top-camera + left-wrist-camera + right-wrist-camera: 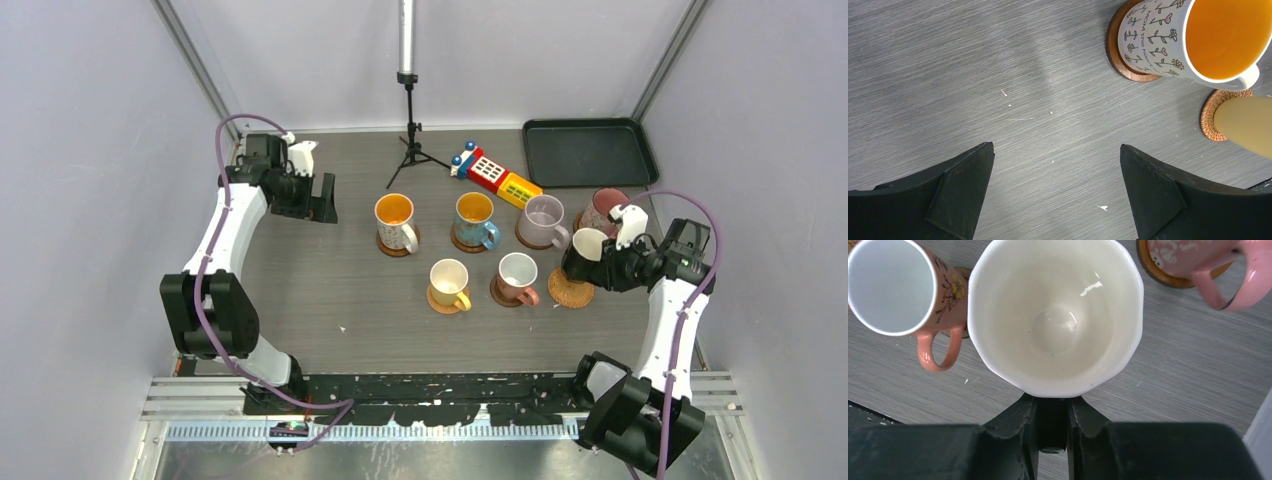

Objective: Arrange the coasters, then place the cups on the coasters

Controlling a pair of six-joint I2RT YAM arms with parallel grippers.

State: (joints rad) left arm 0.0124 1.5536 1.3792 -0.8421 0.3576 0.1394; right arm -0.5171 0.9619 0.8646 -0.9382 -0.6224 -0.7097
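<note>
Six cups stand on coasters mid-table: a white patterned cup point(395, 222), a blue one point(475, 220), a lavender one point(543, 220), a pink one point(605, 210), a yellow one point(450, 283) and a second pink one point(517, 277). My right gripper point(603, 264) is shut on the handle of a black cup with a white inside point(1055, 315), held upright just above a bare woven coaster point(570, 291). Far left, my left gripper point(1056, 146) stands open over bare table, short of the white patterned cup point(1198, 35) and its brown coaster point(1120, 60).
A black tray point(590, 152) lies at the back right. A red-yellow toy block point(495, 175) and a small tripod point(410, 140) stand behind the cups. Enclosure walls close in on both sides.
</note>
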